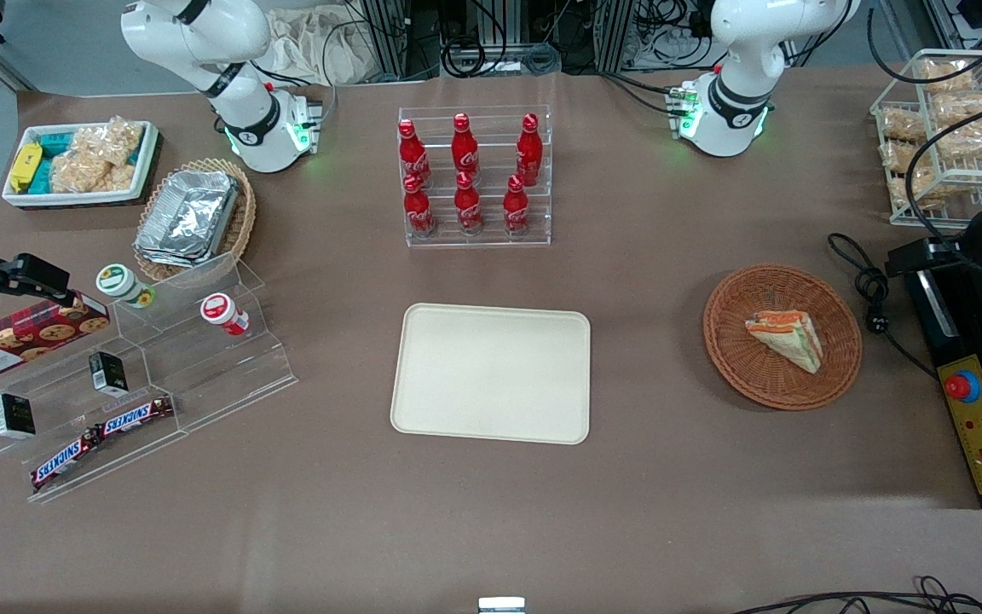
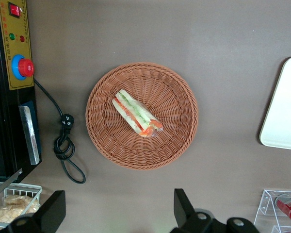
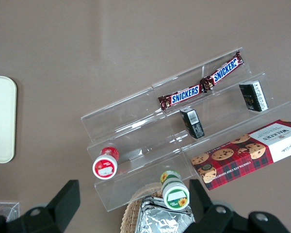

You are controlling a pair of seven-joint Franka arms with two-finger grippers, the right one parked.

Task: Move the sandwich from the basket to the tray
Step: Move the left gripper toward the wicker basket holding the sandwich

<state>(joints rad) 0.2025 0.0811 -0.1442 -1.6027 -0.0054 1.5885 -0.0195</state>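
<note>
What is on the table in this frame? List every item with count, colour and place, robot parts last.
sandwich: 1, pale bread with orange, red and green filling, lying in the basket
basket: 1, reddish-brown wicker, toward the working arm's end
tray: 1, cream, mid-table, nothing on it
cola bottles: 6, red, in a clear rack farther from the front camera than the tray
Snickers bars: 2, brown, on the clear stepped stand toward the parked arm's end
cookie box: 1, red, on that stand
foil containers: silver, stacked in a tan basket
control box: 1, yellow-faced, table edge beside the basket
gripper: 1, black fingers open, above the table beside the basket, holding nothing
</note>
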